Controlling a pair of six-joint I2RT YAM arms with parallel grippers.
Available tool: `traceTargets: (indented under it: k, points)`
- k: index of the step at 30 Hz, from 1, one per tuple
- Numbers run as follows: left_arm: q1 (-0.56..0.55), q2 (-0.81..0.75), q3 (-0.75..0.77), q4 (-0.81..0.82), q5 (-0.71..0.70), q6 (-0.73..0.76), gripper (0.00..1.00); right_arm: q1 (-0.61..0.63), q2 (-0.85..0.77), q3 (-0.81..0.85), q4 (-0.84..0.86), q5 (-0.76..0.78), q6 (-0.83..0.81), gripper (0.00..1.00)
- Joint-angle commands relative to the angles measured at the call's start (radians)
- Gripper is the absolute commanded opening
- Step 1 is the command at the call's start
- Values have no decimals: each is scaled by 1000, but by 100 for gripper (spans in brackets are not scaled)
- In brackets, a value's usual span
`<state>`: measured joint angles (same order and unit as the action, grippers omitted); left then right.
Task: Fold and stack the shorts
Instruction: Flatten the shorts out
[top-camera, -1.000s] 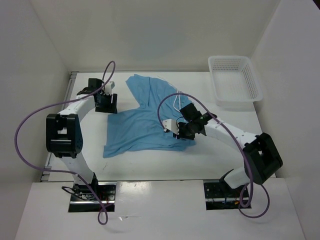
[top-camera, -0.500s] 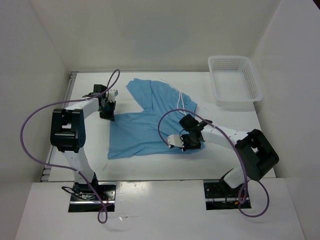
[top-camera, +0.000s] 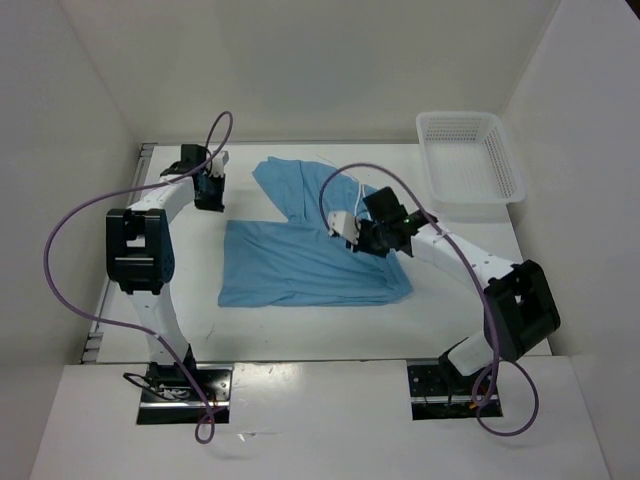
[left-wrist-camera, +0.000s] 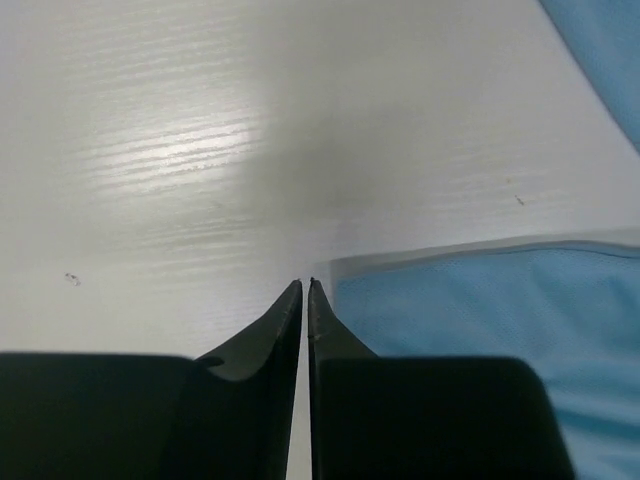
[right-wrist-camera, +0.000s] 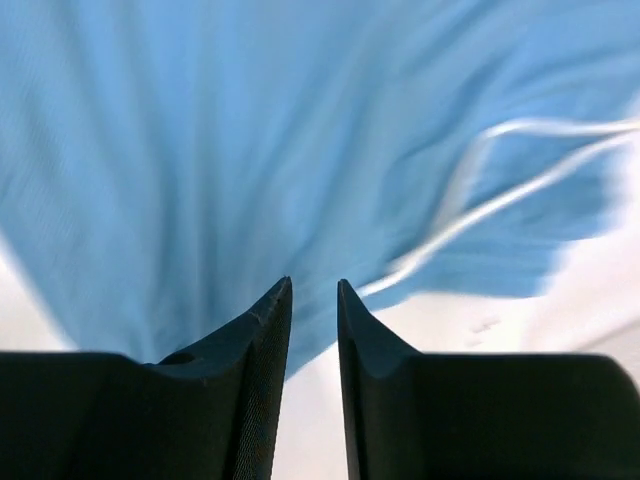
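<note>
Shorts lie flat mid-worktop. A wide blue panel runs 9 to 3 o'clock and a second lobe reaches up toward 11–12 o'clock. No tidy fold shows. The white drawstring trails loose on the 1 o'clock side.

The left pincer is at 10 o'clock off the cloth, over bare worktop. In the wrist view its fingers are pressed together with nothing between them, and the shorts' hem is just beside the tips at 3 o'clock, not touching as far as I can tell.

The right pincer is over the 2 o'clock part of the shorts, near the drawstring. In its wrist view the fingers stand narrowly apart. Cloth and a sliver of worktop show through the gap, so nothing is clamped. That view is blurred, and I can't tell whether the tips touch the fabric.

A white basket sits at 1–2 o'clock on the worktop, well apart from the shorts.

Step, judged: spreading and squaring the garment, first fold not made, stacking not begun.

Next move likely needs:
- the left pincer to part and pinch the near hem corner
- the right pincer to take an edge clear of the drawstring
- both to carry one half over the other evenly

Risk: snagging the string or bunching the thin cloth.
</note>
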<state>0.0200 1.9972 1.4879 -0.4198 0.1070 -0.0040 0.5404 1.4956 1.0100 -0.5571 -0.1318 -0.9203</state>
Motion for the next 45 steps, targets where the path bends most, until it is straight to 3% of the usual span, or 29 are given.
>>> traceTargets:
  k: [1, 5, 9, 14, 21, 29, 39, 45]
  points:
    - [1, -89, 28, -68, 26, 4, 12, -19, -40, 114, 173, -120, 172, 31]
    - [-8, -240, 28, -206, 80, 4, 19, -19, 23, 189, 246, -207, 341, 31]
    - [-17, -363, -99, -435, 175, 4, 25, -19, 167, 259, 285, -273, 471, 31]
    - [-26, -469, -331, -550, 263, 4, 29, -10, 290, 294, 422, -238, 624, 24]
    - [-71, -526, -506, -444, 171, 4, 34, 0, 406, 303, 459, -146, 653, 17]
    - [-156, -503, -596, -340, 71, 4, 41, 33, 371, 205, 468, -80, 663, 16]
    - [-250, -468, -745, -214, -203, 4, 38, 53, 362, 191, 431, -91, 663, 17]
    - [-250, -527, -876, -194, -351, 4, 34, 53, 449, 226, 441, -43, 781, 17]
